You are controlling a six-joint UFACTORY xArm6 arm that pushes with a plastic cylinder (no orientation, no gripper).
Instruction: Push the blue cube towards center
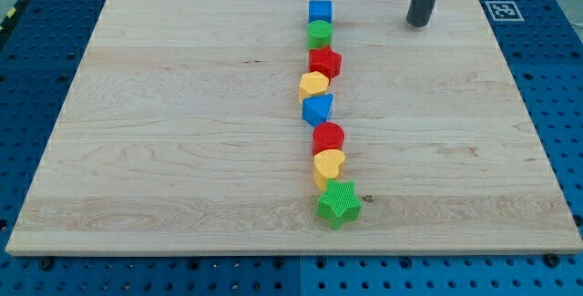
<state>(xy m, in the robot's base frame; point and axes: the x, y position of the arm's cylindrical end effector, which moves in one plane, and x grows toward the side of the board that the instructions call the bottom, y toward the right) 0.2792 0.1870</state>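
Blue perforated benching surrounds a pale wooden worktop (182,150), grain smooth. Blue cube (320,10) sits at 12 o'clock, heading a column and touching a green cylinder (319,33) below it. Judged light, rigid plastic, likely to slide freely; push a flat side face. Tool: my tip (418,23), a plain rod with nothing to open, stands at the cube's 3 o'clock, apart.

A single column is being formed across the board (182,132), far to near, by touching blocks: blue cube (320,10) farthest, then green cylinder (320,33), red block (324,62), yellow block (314,85), blue block (318,108), red cylinder (329,137), yellow heart (329,163), and green star (339,203) nearest. The tip (418,23) is being held right of the blue cube, well apart.
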